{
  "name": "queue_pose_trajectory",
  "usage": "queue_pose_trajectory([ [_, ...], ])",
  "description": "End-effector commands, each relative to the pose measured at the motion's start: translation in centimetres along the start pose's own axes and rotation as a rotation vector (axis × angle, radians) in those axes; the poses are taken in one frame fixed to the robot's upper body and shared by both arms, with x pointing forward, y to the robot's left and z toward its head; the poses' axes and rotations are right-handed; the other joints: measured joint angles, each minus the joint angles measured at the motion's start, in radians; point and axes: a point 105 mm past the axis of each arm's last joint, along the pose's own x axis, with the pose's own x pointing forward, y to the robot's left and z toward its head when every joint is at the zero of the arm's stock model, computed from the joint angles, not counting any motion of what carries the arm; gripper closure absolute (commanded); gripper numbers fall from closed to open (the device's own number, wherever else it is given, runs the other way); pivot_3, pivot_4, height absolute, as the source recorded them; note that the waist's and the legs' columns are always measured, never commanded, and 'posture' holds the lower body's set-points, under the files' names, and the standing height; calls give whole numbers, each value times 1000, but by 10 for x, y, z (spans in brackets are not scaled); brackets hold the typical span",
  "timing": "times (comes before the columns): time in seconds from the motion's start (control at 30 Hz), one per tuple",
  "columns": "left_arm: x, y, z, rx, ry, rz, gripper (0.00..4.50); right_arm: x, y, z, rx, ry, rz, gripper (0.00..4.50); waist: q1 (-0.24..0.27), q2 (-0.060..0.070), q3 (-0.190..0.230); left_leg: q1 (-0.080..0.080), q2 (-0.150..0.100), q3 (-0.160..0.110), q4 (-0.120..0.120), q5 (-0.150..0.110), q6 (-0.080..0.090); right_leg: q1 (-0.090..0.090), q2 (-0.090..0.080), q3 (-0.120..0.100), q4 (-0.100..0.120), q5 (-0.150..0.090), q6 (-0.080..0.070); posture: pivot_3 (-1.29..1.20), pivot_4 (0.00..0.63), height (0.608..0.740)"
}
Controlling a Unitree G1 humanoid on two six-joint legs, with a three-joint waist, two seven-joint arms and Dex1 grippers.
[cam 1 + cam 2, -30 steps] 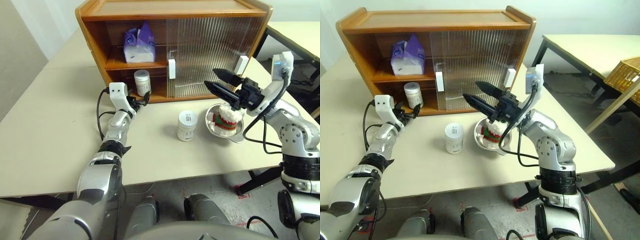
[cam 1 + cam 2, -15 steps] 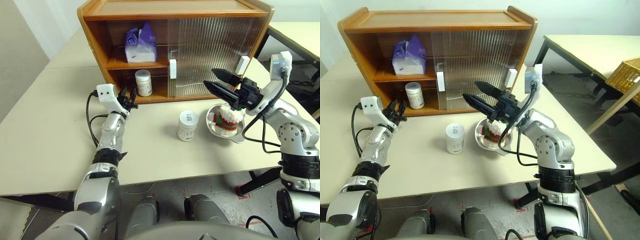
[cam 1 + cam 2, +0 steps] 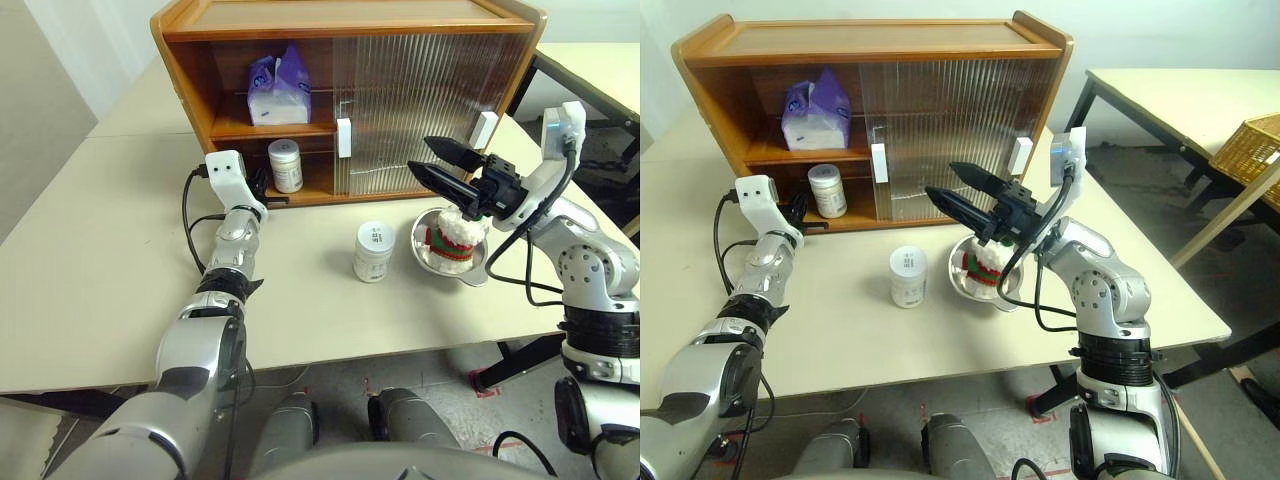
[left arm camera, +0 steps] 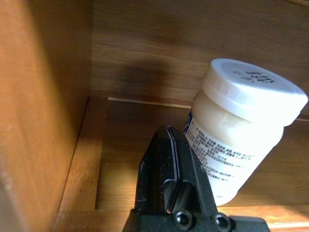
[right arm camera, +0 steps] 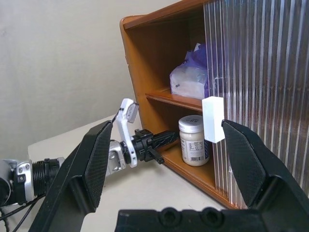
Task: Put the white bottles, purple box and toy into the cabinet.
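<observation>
The cabinet (image 3: 188, 70) stands at the back of the table with its left half open. On its upper shelf sits the purple box (image 3: 279, 88). One white bottle (image 3: 286, 165) stands upright in the lower compartment. My left gripper (image 3: 264, 189) is shut and empty at the front edge of that compartment, just left of the bottle (image 4: 236, 135). The other white bottle (image 3: 374, 250) stands on the table in front of the cabinet. The toy (image 3: 455, 238) sits in a metal bowl. Above the bowl, my right gripper (image 3: 420, 155) hangs open and empty.
The metal bowl (image 3: 428, 262) is near the table's right front. Ribbed sliding doors (image 3: 430, 100) with white handles (image 3: 343, 138) cover the cabinet's right half. A second table (image 3: 1180, 95) and a wicker basket (image 3: 1250, 145) stand off to the right.
My left gripper has gone from open to shut with nothing in it. It swung left from the bottle in the cabinet, then back to the opening. The right arm has not moved.
</observation>
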Motion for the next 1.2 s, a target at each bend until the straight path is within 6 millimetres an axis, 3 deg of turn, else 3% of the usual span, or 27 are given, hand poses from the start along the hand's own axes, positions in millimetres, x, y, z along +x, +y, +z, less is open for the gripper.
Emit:
queue_pose_trajectory([
  [0.03,2,-5,-4,16,21,2,4460,1,3,2,-8,8,10,0,-1,0,0,0,0,0,0,0,0,0,0,0,0,0,0,-180,54,740],
  [0.97,12,-61,-7,0,92,-136,4460,-4,5,6,-26,13,-19,0,-25,0,0,0,-12,0,0,0,1,1,-2,0,-1,-1,3,-243,48,740],
  [1.2,13,-58,-5,-3,91,-120,4460,-5,5,7,-31,14,-25,0,-46,0,0,0,-13,0,0,0,1,1,-2,-1,-1,-2,4,-246,46,740],
])
